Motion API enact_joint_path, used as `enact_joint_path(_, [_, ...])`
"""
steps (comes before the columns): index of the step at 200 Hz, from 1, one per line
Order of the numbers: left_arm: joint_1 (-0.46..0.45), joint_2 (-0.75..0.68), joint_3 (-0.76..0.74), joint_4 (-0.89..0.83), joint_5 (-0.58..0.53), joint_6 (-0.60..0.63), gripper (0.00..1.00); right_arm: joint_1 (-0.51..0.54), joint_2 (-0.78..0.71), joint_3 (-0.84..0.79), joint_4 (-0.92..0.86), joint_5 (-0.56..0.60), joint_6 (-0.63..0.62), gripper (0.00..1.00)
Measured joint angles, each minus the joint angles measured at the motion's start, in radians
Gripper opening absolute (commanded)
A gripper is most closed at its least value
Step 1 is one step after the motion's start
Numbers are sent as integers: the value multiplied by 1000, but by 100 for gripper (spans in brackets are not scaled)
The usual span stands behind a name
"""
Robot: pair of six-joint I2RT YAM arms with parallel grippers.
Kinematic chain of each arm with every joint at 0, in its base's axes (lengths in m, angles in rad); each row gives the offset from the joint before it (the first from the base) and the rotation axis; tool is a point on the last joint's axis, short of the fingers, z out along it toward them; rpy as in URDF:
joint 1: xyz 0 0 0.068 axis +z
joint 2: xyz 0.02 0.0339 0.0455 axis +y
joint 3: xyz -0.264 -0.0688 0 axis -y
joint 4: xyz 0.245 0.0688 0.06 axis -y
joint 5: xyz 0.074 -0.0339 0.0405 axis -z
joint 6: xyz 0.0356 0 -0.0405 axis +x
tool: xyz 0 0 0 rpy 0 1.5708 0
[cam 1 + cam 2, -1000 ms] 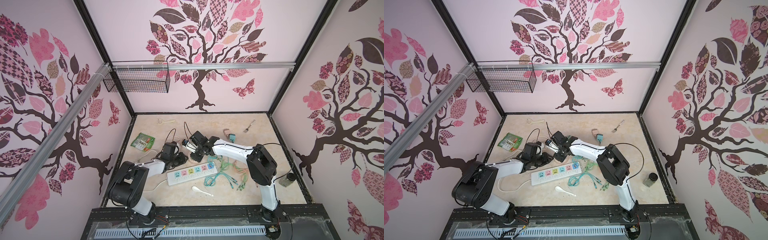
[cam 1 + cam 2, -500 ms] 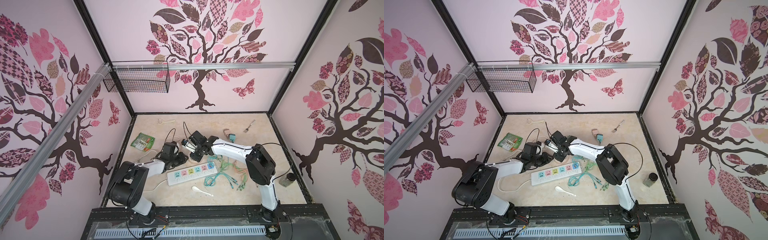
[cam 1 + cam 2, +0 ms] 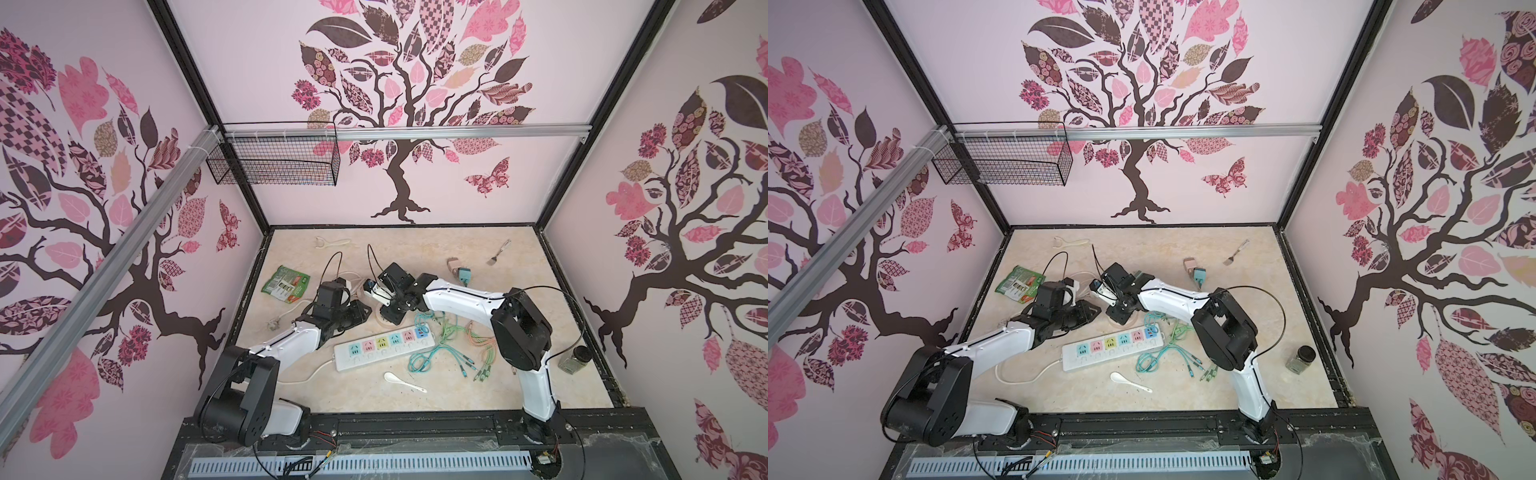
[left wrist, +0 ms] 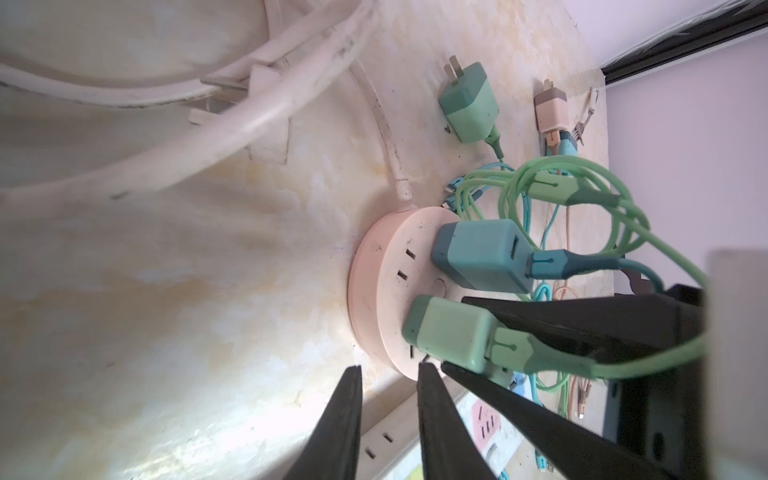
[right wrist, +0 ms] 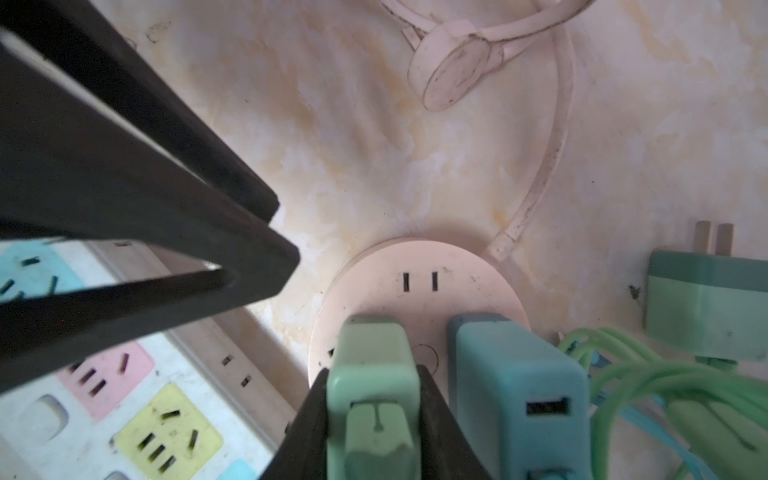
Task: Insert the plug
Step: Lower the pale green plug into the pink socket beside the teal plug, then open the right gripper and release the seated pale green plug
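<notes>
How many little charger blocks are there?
4. A blue charger sits in the round socket; the light green charger beside it is in the right gripper; a teal-green charger and a pink charger lie loose on the table. More may be hidden.

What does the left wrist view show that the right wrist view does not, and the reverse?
Only the left wrist view: a beige adapter and a metal fork. Only the right wrist view: the rounded switch on the white power strip. Both: the round pink socket, the light green plug clamped in the right pincer, the blue adapter plugged in beside it, and a loose green adapter.
</notes>
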Motion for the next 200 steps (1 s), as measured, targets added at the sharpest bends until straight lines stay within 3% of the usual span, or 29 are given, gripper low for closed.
enact_joint_path(71, [38,-132,5,-123,-32,18,39,0,12,18,23,-16,8,28])
enact_joint_path(150, [112,-240,-9,-178,-45,17,43,42,108,182,-45,13,6,32])
enact_joint_path(200, [138,-259,-29,-195,-44,13,44,59,127,175,-77,20,-2,47])
